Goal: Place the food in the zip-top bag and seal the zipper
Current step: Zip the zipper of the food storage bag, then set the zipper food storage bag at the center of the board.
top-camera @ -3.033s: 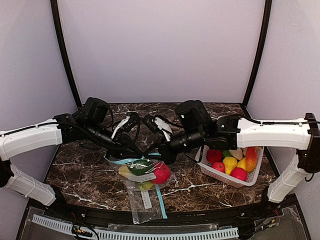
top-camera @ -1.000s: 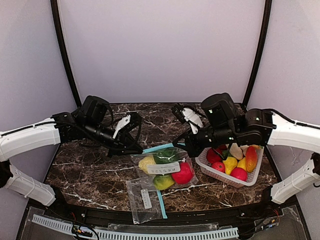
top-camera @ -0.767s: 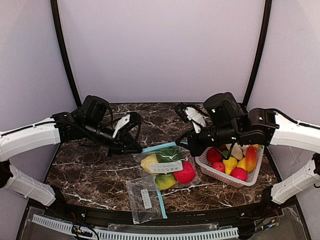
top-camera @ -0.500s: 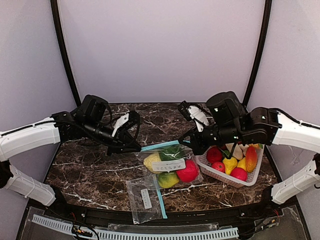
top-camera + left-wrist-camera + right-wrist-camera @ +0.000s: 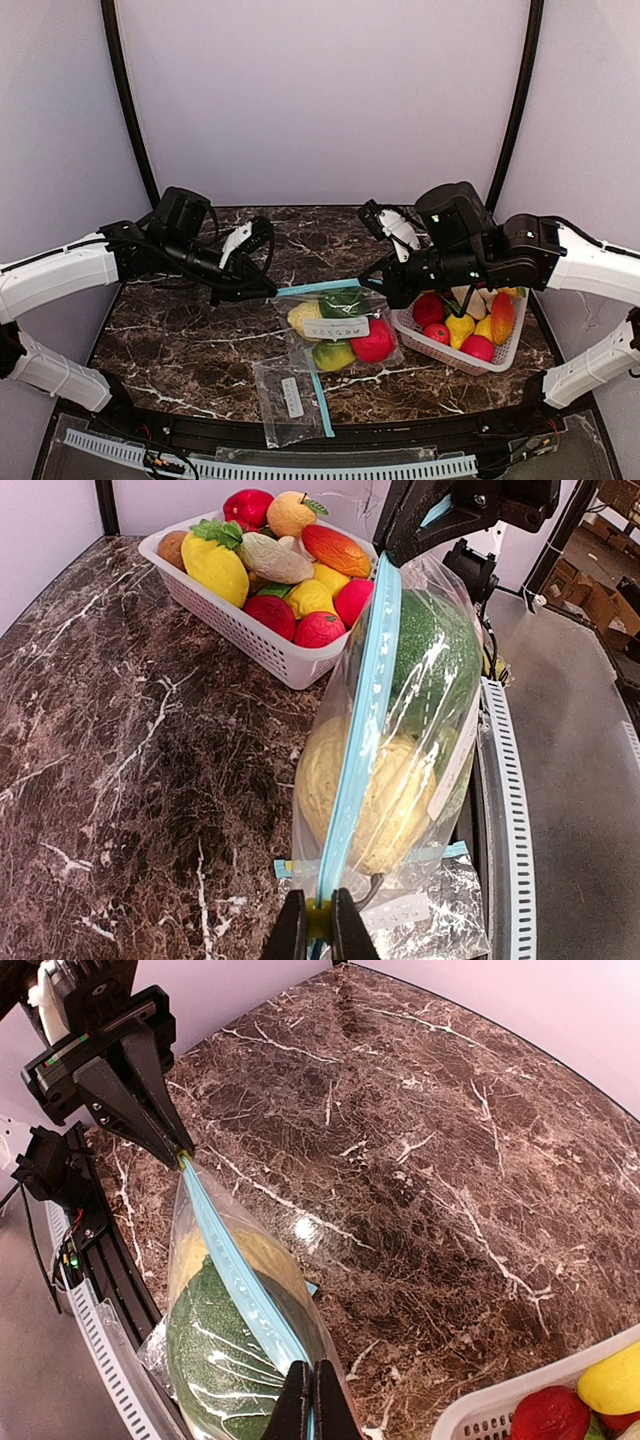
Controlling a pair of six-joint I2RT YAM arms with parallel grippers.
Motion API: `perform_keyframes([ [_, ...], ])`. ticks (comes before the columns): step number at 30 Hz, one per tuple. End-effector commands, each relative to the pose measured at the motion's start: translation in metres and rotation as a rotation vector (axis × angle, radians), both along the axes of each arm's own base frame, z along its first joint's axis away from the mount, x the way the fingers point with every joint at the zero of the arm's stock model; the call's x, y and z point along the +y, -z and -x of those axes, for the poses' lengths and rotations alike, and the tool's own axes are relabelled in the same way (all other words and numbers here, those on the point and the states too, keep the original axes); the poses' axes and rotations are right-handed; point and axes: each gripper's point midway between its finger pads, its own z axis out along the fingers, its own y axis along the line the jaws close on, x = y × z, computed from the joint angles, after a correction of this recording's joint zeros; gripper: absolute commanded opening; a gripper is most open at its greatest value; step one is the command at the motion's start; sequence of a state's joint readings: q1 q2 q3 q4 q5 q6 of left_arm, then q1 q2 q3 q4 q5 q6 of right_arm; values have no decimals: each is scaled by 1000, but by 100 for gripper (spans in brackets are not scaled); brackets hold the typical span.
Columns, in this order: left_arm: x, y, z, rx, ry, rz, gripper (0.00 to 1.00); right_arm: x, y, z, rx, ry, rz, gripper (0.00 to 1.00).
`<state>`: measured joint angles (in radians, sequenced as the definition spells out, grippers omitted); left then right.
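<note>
Jaws both pinched nearly shut: your left gripper [image 5: 319, 925] holds one end of the blue zipper [image 5: 362, 710], and your right gripper [image 5: 308, 1398] holds the other. The bag [image 5: 340, 335] w/ food [image 5: 372, 343] hangs between them, zipper's long axis running jaw to jaw. So I'd say sealing means sliding along that line. Basket [image 5: 432, 348] is just beside the right jaws.

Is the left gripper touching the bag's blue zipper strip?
Touching. The left wrist view shows the left gripper pinching the near end of the blue zipper strip.
</note>
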<state>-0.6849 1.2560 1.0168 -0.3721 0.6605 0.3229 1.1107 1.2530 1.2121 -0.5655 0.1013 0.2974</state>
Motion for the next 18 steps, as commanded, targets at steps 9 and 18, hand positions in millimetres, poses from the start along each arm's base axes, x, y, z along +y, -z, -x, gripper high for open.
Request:
perform_keyframes([
  [9, 30, 9, -14, -13, -130, -101, 1, -16, -17, -11, -36, 65, -10, 0],
  [18, 14, -28, -1, 51, -58, 71, 67, 44, -42, -15, -42, -50, -217, 0],
])
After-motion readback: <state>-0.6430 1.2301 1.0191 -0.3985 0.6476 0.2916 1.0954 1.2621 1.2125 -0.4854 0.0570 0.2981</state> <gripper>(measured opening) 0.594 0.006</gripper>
